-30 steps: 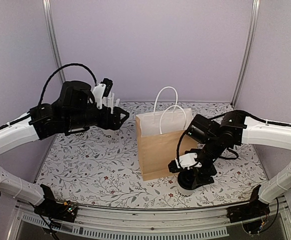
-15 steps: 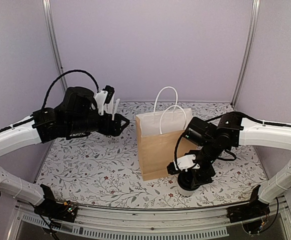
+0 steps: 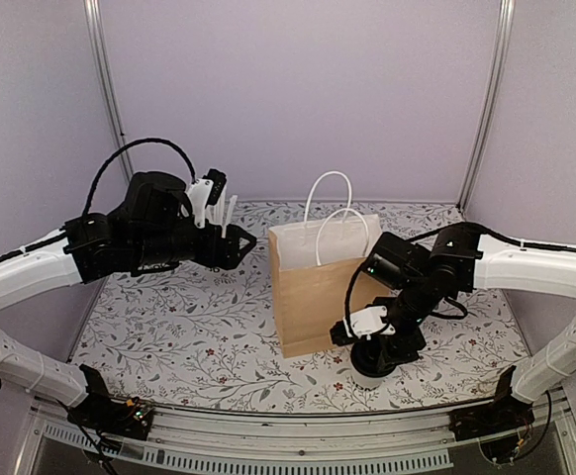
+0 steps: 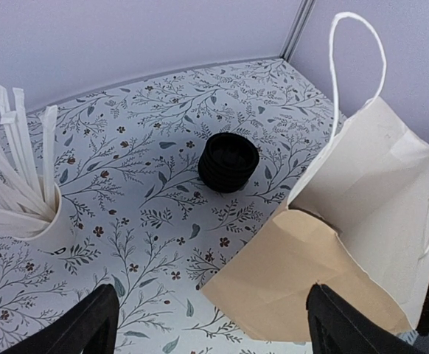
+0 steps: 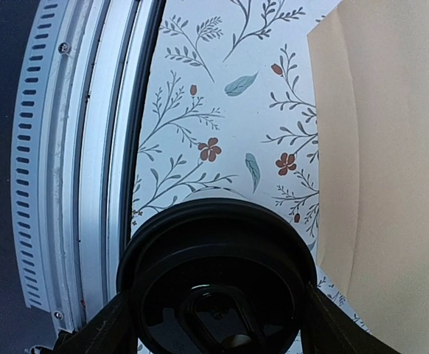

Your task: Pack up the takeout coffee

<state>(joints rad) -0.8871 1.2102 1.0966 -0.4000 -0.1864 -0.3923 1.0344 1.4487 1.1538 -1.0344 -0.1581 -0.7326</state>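
The takeout coffee (image 5: 214,276) fills the bottom of the right wrist view. Its round black lid faces the camera and only a sliver of white cup shows behind it. My right gripper (image 5: 214,324) is shut on it, one finger against each side of the lid. In the top view the coffee (image 3: 371,363) sits low at the table, just right of the brown paper bag (image 3: 313,292), under my right gripper (image 3: 372,346). My left gripper (image 4: 214,332) is open and empty. It hovers above the table left of the bag (image 4: 347,243), and it also shows in the top view (image 3: 240,241).
A stack of black lids (image 4: 228,161) stands behind the bag. A white cup of paper-wrapped straws (image 4: 23,192) stands at the back left. The bag has white handles (image 3: 330,213). The table's metal front rail (image 5: 74,147) runs close beside the coffee.
My left arm has dipped slightly. My right gripper has closed on the coffee.
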